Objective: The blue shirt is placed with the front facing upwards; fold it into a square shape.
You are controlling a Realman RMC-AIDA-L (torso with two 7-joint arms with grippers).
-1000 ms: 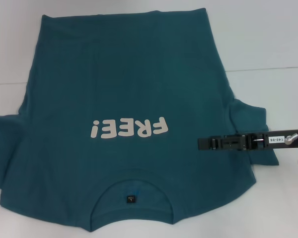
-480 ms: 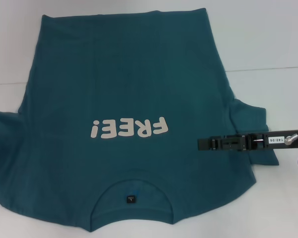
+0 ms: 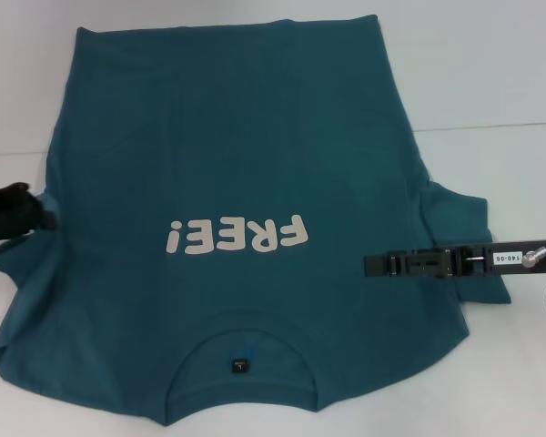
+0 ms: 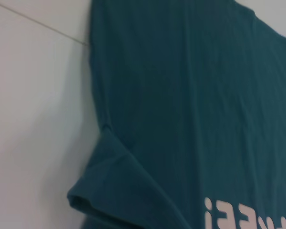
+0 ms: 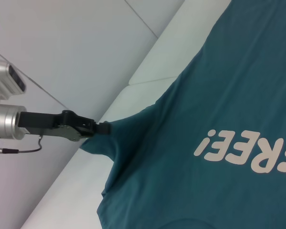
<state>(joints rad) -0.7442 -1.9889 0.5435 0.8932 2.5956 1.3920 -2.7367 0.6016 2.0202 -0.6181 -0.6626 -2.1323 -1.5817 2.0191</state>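
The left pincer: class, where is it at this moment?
In the head view the left pincer is at the far left edge, at the blue shirt's left sleeve beside the side seam; the right wrist view shows it gripping that bunched sleeve.

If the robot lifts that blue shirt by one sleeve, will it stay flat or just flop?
Probably flop. The shirt is thin cloth, and where the left gripper has its sleeve, the fabric already pulls into a peak with creases. It looks light, so it should drag easily over the smooth table. The right gripper hovers over the other sleeve.
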